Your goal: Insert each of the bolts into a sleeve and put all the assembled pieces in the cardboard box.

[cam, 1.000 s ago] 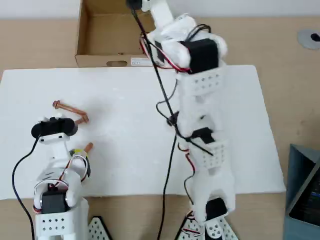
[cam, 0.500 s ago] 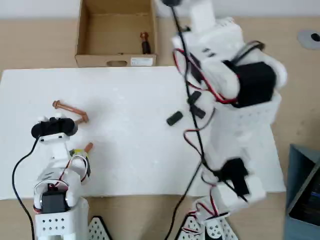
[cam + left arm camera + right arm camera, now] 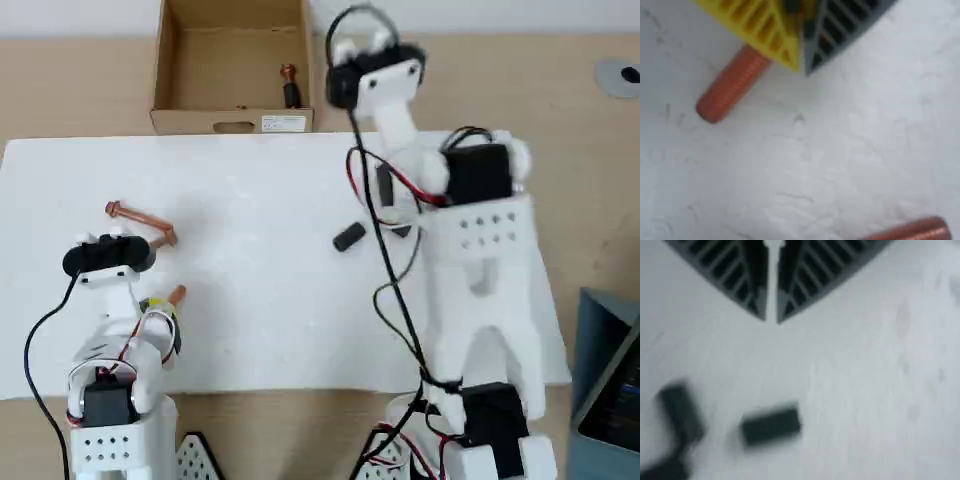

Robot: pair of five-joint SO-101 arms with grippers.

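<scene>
High view: the box (image 3: pixel 200 121) stands past the far edge of the white mat (image 3: pixel 250 320), with one assembled piece (image 3: pixel 289 86) upright-looking against its wall nearest the right arm (image 3: pixel 480 250), exactly as half a second ago. The right arm has since swung back from beside the box toward its base, and its wrist now hangs over the mat's far edge just beside the box. One sleeve (image 3: pixel 349 237) lies in the open near the mat's middle, unmoved; others are partly hidden under the arm. Two loose bolts (image 3: pixel 132 212) lie touching ahead of the left arm (image 3: pixel 105 350). A third bolt (image 3: pixel 176 294) sticks out from the left gripper (image 3: pixel 160 308). None of these has shifted. Left wrist view: the left gripper's (image 3: pixel 802 67) yellow and dark jaws meet at their tips. The bolt (image 3: pixel 732 85) lies on the mat with one end hidden behind the yellow jaw; whether it is gripped cannot be told. Right wrist view: the right gripper (image 3: pixel 771 317) hangs above the mat with its jaws drawn together to a thin slit, holding nothing. Three blurred sleeves (image 3: pixel 770 426) lie on the mat beyond it.
</scene>
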